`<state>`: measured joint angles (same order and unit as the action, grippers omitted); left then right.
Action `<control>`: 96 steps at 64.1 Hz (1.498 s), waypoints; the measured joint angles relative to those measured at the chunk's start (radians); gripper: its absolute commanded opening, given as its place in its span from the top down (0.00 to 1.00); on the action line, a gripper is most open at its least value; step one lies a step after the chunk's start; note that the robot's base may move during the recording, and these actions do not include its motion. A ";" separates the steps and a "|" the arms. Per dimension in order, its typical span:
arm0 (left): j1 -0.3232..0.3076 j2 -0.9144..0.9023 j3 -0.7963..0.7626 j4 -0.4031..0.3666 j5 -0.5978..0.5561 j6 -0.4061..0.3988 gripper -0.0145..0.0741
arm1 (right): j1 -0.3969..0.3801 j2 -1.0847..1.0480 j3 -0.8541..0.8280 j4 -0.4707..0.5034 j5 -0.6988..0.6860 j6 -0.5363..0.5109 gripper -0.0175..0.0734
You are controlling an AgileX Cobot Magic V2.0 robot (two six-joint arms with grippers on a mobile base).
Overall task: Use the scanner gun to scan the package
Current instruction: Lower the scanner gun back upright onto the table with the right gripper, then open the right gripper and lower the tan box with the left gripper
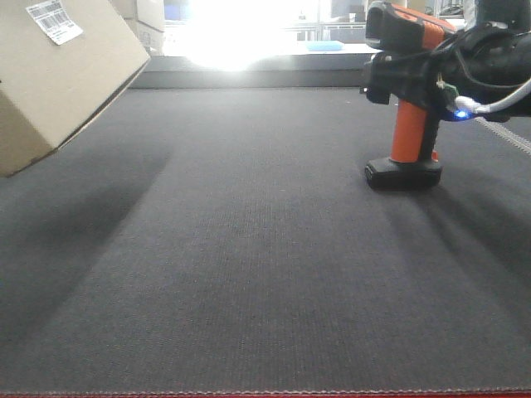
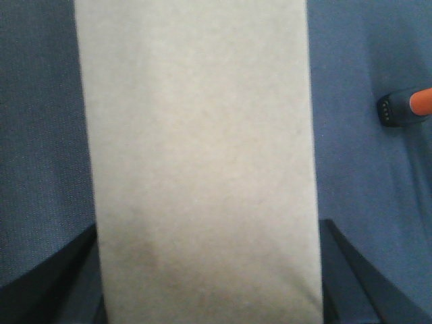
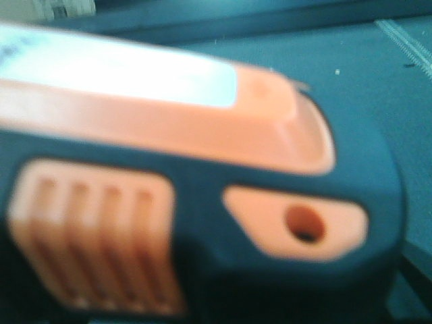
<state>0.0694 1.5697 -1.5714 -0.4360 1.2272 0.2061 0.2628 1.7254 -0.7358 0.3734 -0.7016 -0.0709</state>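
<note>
Package tan cardboard, tilted, white label

Tan package, white label; black-and-orange scanner gun; seemingly grey mat.

Package: between the left gripper fingers, touching both; tilted over the mat.
Scanner gun: well right of those fingers; head inside the right gripper, apparently clasped; foot on the mat.
Label: on the package's upper face.
</note>
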 measured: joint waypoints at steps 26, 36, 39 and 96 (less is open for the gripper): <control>0.000 0.000 0.000 0.000 0.000 0.000 0.96 | 0.000 -0.099 0.000 -0.002 0.174 -0.051 0.19; 0.000 0.000 0.000 0.000 0.000 0.000 0.96 | -0.008 -0.134 0.000 -0.002 0.300 -0.051 0.19; 0.000 0.000 0.000 0.000 0.000 0.000 0.96 | -0.014 -0.141 0.000 -0.002 0.332 -0.051 0.19; 0.000 0.145 -0.151 0.348 0.002 -0.125 0.96 | -0.074 -0.707 0.127 -0.070 0.714 -0.052 0.99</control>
<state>0.0694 1.7144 -1.7227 -0.0883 1.2295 0.0811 0.1888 1.0186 -0.6090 0.3034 0.0120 -0.1228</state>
